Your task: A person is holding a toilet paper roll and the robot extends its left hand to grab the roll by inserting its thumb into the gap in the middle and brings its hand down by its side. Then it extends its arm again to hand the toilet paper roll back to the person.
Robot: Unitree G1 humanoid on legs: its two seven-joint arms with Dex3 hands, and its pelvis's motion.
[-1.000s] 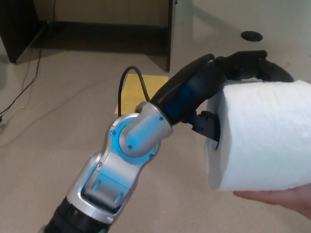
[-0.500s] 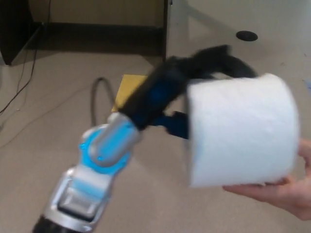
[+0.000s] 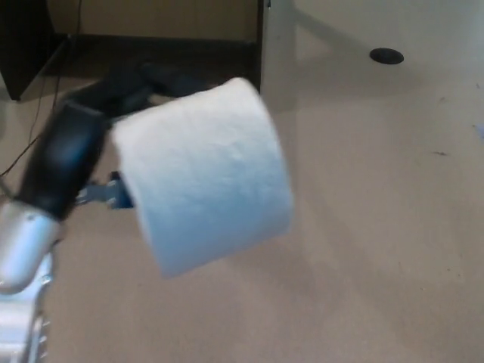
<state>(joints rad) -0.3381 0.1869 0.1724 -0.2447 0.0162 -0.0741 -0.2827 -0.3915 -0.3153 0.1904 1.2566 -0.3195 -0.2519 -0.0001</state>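
On left hand (image 3: 91, 144): unmarked toilet paper roll (image 3: 204, 174)

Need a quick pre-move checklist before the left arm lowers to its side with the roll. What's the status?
1. Toilet paper roll is held by the left robot hand: ok, fingers lie over its top and the roll is carried off the floor.
2. Thumb seated in the core: cannot tell, the roll's end face is turned away and blurred.
3. Person's hand clear of the roll: ok, no person's hand in the picture.
4. Roll intact, no loose sheet trailing: ok, no tail visible.
5. Right robot hand clear of the path: cannot tell, it is not in view.
6. Cables on the floor clear of the arm: cannot tell, partly hidden behind the arm.
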